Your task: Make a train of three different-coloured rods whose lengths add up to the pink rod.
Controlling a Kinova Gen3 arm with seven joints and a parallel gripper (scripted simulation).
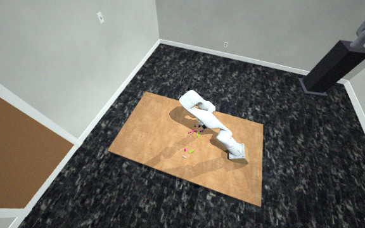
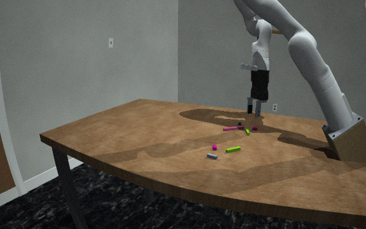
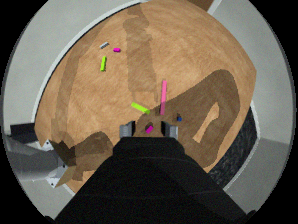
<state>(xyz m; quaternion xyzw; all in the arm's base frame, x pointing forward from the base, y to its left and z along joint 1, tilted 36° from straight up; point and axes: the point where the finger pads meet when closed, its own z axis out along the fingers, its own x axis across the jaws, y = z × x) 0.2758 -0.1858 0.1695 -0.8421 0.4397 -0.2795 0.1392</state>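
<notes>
My gripper (image 2: pixel 253 113) (image 3: pixel 148 126) is open and empty, above the table. In the wrist view a magenta rod (image 2: pixel 255 128) (image 3: pixel 149 129) shows between its fingers, lying below them. The pink rod (image 1: pixel 192 132) (image 2: pixel 230 128) (image 3: pixel 164 95) lies nearby, one end in shadow. A lime rod (image 1: pixel 198 135) (image 2: pixel 248 132) (image 3: pixel 140 108) lies angled near that end, and a small blue rod (image 2: pixel 239 123) (image 3: pixel 179 118) lies on the other side. Apart from these lie a second lime rod (image 1: pixel 191 151) (image 2: pixel 233 149) (image 3: pixel 103 63), a second magenta rod (image 1: pixel 185 150) (image 2: pixel 214 147) (image 3: pixel 117 50) and a grey rod (image 1: pixel 184 157) (image 2: pixel 211 156) (image 3: pixel 104 45), all separate.
The wooden table (image 1: pixel 151 126) (image 2: pixel 107 127) carries the rods and the arm's base (image 1: pixel 237 152) (image 2: pixel 351 140), which stands at the right in the top and exterior views. The arm's shadow falls over the blue rod and the nearer magenta rod.
</notes>
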